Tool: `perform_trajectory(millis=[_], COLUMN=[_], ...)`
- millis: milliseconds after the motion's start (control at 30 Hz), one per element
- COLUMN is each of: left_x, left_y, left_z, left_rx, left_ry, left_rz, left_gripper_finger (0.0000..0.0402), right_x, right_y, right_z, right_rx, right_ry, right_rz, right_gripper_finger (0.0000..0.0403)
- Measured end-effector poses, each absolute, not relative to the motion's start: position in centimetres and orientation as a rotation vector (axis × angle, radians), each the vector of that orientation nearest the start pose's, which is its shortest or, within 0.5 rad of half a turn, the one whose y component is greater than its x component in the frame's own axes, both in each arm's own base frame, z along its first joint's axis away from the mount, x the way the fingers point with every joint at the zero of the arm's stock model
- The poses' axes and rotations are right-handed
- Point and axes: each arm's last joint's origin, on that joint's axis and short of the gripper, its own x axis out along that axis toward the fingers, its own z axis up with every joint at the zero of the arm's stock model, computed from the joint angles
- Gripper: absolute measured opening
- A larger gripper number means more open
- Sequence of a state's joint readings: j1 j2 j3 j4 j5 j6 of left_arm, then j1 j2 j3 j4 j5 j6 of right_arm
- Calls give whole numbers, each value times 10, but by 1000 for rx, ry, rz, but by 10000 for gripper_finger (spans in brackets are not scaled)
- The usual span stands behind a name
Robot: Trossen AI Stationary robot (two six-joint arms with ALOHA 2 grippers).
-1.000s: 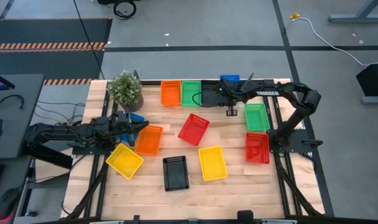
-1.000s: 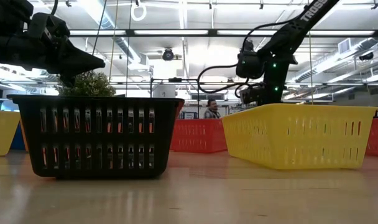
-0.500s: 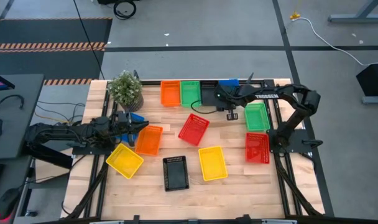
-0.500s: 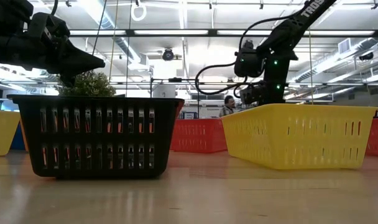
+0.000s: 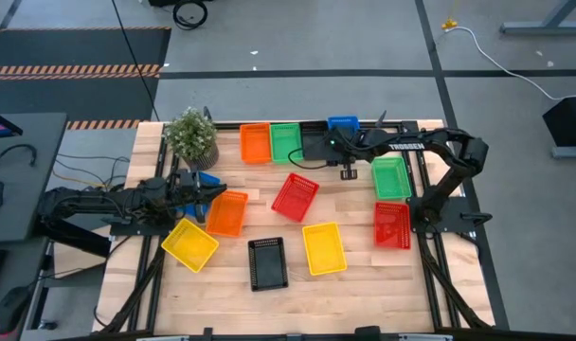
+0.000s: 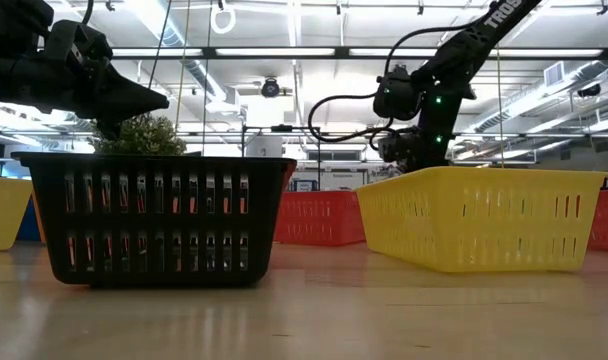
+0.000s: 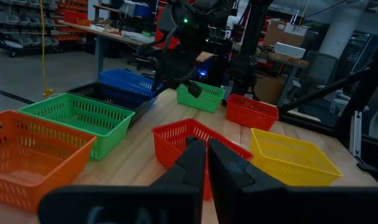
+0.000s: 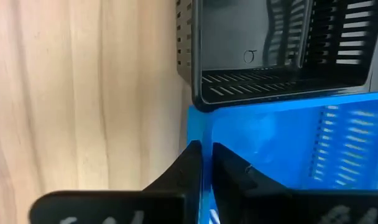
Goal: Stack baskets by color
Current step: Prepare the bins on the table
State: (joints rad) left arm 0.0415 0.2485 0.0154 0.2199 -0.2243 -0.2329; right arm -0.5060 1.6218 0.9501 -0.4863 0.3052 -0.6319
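While the wooden surface [image 5: 364,275] carries scattered trays, we see the blue plastic mesh basket [image 5: 343,123] at its far edge, its wall pinched by our right tool [image 8: 204,155]; the left tool [image 7: 206,149] waits clenched.

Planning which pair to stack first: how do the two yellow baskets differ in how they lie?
The yellow basket near the left gripper sits turned diagonally at the table's left edge; the yellow basket by the black basket lies nearly square to the table, nearer its middle. Both are upright, empty, and apart from each other.
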Motion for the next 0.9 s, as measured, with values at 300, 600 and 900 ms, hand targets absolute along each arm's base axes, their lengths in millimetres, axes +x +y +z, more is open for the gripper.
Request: perform_trajectory(millis=[300, 600, 900], left_x=[112, 112, 112], left_y=[11, 11, 11], left_z=[169, 169, 169], left_rx=[-231, -231, -248], left_ry=[-18, -18, -20], left_rz=[266, 266, 266], left_gripper_finger=[31, 25, 29], right_x=[260, 248, 187], right_y=[-150, -147, -204], right_z=[175, 220, 221], right_rx=[-419, -299, 244], right_ry=[1358, 1186, 1161], right_rz=[-310, -357, -894], right_gripper_finger=[97, 89, 7])
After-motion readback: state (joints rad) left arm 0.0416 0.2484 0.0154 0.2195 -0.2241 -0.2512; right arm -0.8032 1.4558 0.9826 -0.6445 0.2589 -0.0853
